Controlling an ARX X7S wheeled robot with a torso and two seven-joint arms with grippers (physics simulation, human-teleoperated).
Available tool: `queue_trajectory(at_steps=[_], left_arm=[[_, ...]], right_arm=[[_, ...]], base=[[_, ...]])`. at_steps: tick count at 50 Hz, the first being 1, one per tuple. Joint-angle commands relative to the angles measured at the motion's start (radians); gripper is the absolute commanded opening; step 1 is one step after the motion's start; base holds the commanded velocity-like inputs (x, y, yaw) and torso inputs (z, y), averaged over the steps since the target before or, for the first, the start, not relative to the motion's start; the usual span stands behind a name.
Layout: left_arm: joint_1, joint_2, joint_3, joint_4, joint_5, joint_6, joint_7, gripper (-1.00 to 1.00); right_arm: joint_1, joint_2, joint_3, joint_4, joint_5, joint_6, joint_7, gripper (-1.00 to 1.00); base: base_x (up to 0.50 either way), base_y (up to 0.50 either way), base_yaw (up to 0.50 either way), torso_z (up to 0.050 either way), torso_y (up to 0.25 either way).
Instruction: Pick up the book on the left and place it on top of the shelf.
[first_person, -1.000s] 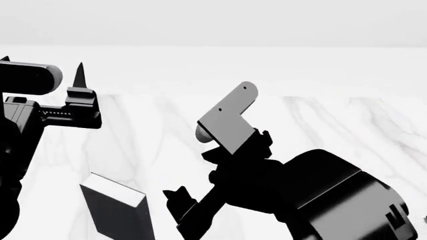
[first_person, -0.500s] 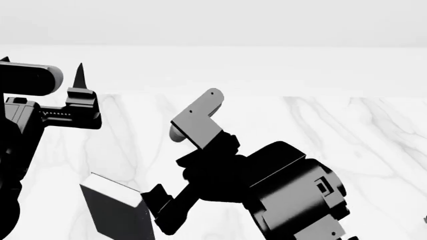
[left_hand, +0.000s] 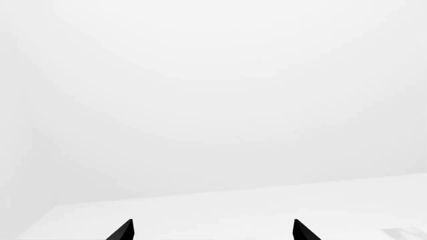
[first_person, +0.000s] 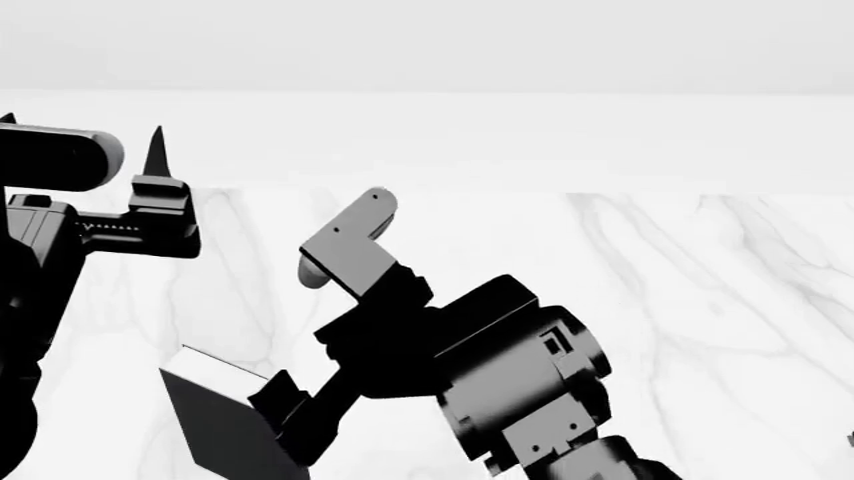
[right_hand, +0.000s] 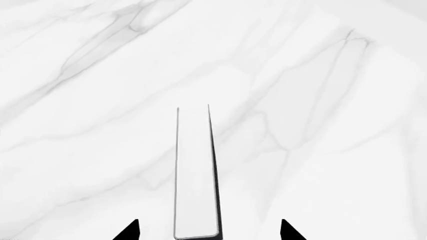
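The dark charcoal book (first_person: 214, 425) with white page edges stands on the marble table at the lower left of the head view. My right gripper (first_person: 278, 412) is open at the book's near-right edge. In the right wrist view the book (right_hand: 195, 170) shows edge-on, its white page edge running straight out between the two black fingertips (right_hand: 128, 231), with gaps on both sides. My left gripper (first_person: 83, 135) is raised at the far left, away from the book, open and empty; in the left wrist view (left_hand: 212, 231) it faces only a blank white wall. The shelf is out of view.
The white marble table (first_person: 667, 300) stretches to the right and back, ending at a white wall. A grey camera bracket (first_person: 347, 243) sticks up from my right wrist. My left arm fills the head view's left edge.
My right arm has swung left and down, bringing its open fingers from beside the book to around its edge. The left arm and the book have not moved.
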Motion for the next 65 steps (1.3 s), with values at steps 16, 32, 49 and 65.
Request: queue_trajectory(at_steps=[16, 32, 49, 65], left_arm=[[0.009, -0.011, 0.0, -0.013, -0.011, 0.017, -0.008, 1.0], [0.017, -0.018, 0.006, -0.025, -0.013, 0.034, -0.012, 1.0], [0.019, -0.023, 0.012, -0.03, -0.019, 0.04, -0.018, 1.0], [0.021, -0.028, 0.017, -0.034, -0.025, 0.046, -0.021, 1.0]], right_arm=[[0.122, -0.065, -0.578, 0.308, 0.547, -0.298, 0.029, 1.0], [0.122, -0.066, -0.714, 0.325, 0.672, -0.35, 0.031, 1.0], [0.095, -0.066, -0.721, 0.321, 0.641, -0.33, 0.014, 1.0], [0.092, -0.066, -0.717, 0.318, 0.634, -0.334, 0.016, 1.0]], base=[[0.0, 0.0, 0.0, 0.0, 0.0], [0.0, 0.0, 0.0, 0.0, 0.0], [0.0, 0.0, 0.0, 0.0, 0.0], [0.0, 0.0, 0.0, 0.0, 0.0]])
